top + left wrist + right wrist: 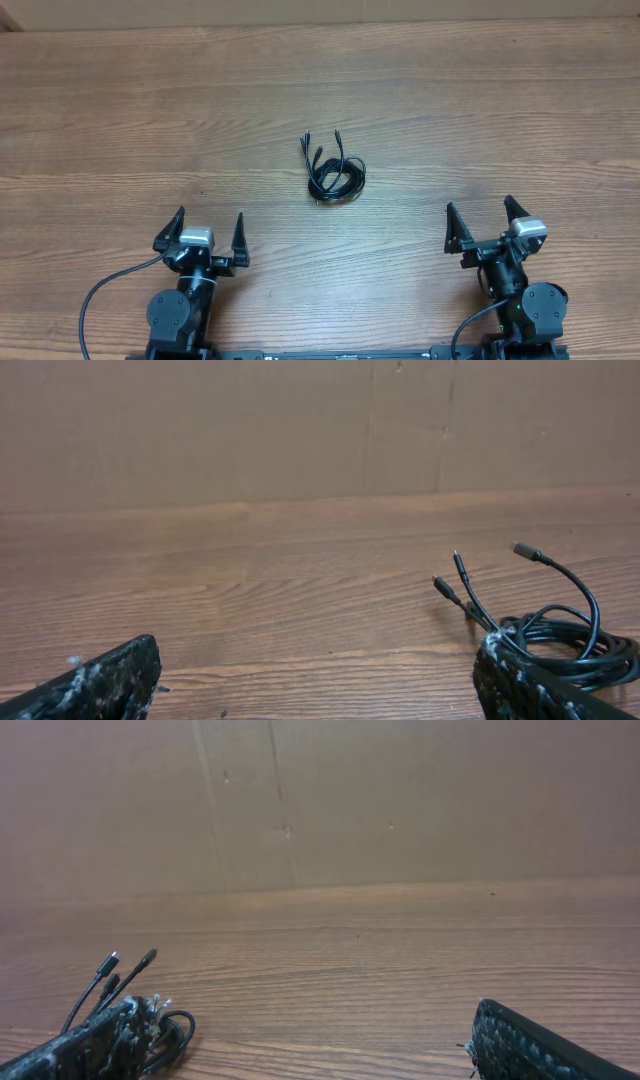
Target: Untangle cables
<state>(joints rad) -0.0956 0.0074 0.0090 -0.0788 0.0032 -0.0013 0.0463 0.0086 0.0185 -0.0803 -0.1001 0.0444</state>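
Tabletop (pixel 100 120) of brown wood fills the overhead view, and we read it from the left side to the right. At the left we see the left gripper (pixel 210 216) on the robot's side of the wood, its two jaws standing wide apart with nothing between them. In the left wrist view the same gripper (pixel 318 660) shows only its two black fingertips (pixel 105 682) at the lower corners, and bare wood lies in the gap. The cables (pixel 333 172) lie ahead of these jaws and off to their right, well apart from them. They make one small black tangle of loose loops flat on the wood, and a few plug ends (pixel 338 133) stick out on the far side of it. From the left wrist the cables (pixel 565 635) appear just behind the right fingertip, partly hidden by it, with three plug ends (pixel 522 548) raised a little above the wood. Further right, the right gripper (pixel 479 204) also has its jaws wide apart and holds nothing. For this gripper (pixel 315 1010) the cables (pixel 180 1025) are ahead and to the left, behind its left fingertip (pixel 90 1045); we can see two or three plug ends there. A plain cardboard wall (pixel 400 800) closes the far side of the tabletop.
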